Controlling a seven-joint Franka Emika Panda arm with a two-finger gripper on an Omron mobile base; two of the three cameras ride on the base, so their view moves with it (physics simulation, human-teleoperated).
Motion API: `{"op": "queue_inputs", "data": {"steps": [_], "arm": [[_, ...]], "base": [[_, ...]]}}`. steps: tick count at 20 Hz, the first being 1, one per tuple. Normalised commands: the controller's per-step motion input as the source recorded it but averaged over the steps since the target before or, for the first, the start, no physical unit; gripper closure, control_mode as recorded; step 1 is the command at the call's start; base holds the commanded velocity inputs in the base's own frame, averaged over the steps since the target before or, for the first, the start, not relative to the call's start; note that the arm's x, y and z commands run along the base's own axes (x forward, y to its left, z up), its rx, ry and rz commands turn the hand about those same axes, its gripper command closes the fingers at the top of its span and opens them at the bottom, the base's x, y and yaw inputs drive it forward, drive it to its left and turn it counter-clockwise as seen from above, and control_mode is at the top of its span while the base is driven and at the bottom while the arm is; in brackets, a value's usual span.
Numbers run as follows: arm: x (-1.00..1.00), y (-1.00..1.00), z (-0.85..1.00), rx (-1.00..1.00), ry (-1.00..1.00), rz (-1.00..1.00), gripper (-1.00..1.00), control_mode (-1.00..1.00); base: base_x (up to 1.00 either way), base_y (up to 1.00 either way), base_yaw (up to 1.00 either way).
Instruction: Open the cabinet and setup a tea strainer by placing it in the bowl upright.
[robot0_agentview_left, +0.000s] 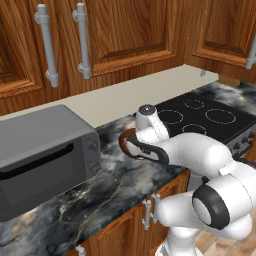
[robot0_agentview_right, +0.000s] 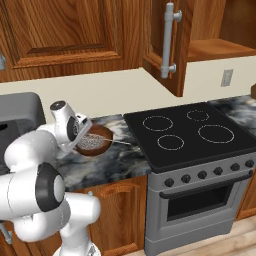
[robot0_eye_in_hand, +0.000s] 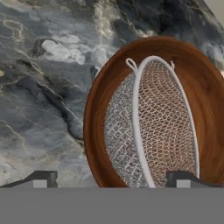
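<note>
Arm bent low, pincer (robot0_eye_in_hand: 111, 178) (spread wide) over bowl (robot0_eye_in_hand: 100, 105).

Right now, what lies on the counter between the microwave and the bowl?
In the left base view, only bare marble counter lies between the microwave and the bowl.

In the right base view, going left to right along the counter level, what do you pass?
Microwave → bowl holding the tea strainer → stove → wall outlet.
</note>
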Motion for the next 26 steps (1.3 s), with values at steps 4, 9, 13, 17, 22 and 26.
{"op": "queue_inputs", "data": {"steps": [4,9,13,17,22,26], "arm": [[-0.19,-0.01,0.49,0.00,-0.03,0.00,-1.00,-1.00],[-0.12,-0.01,0.04,0.00,0.00,0.00,-1.00,-1.00],[-0.37,-0.32,0.41,0.08,0.02,-0.07,-1.00,-1.00],[-0.61,-0.57,0.54,0.23,0.12,-0.22,-1.00,-1.00],[-0.80,-0.45,0.30,0.31,0.03,-0.32,-1.00,-1.00],[-0.69,-0.06,0.16,0.36,0.00,-0.45,-1.00,-1.00]], "base": [[0.00,0.00,0.00],[0.00,0.00,0.00],[0.00,0.00,0.00],[0.00,0.00,0.00],[0.00,0.00,0.00],[0.00,0.00,0.00]]}}
